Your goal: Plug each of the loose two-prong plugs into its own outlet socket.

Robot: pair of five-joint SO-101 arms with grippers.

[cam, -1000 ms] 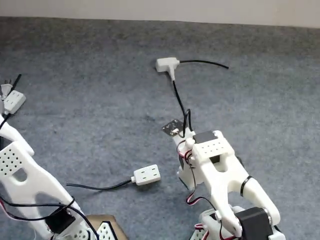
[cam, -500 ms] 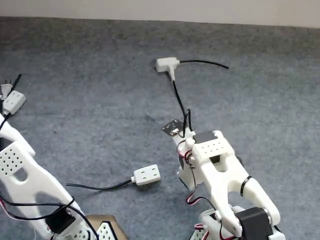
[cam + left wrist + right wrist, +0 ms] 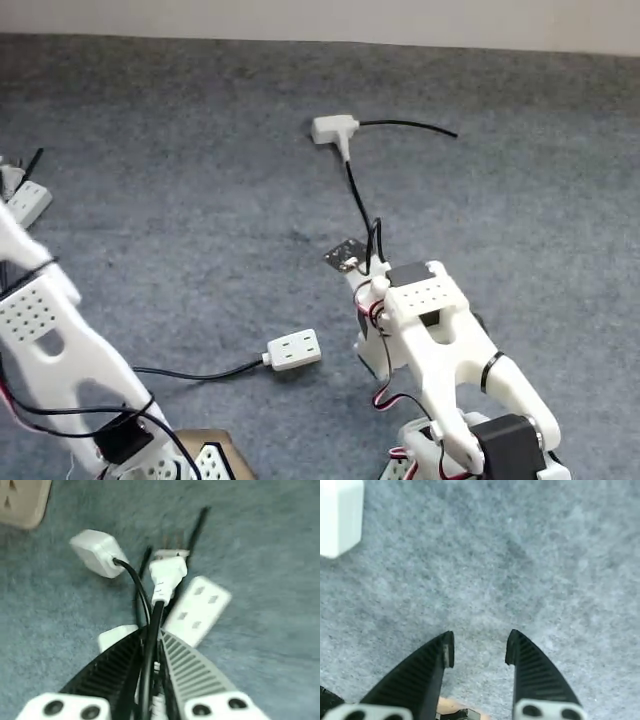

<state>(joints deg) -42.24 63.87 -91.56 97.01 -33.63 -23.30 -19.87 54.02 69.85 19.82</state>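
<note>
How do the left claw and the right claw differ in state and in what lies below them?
The left claw is shut on the black cord behind a white plug; the right claw is open and empty. The left claw has a white outlet block beneath it; the right claw has bare carpet. Both point down at the grey carpet.

The table covering is a mottled blue-grey felt. The two-prong plug is white with pale metal prongs and a black cord. The outlet socket by it is white with dark slots. The left gripper has one black ribbed finger and one that looks light grey, though glare may be paling it. The right gripper has black ribbed fingers. The left arm and right arm are white, with rows of small holes, black motors and red wires.
</note>
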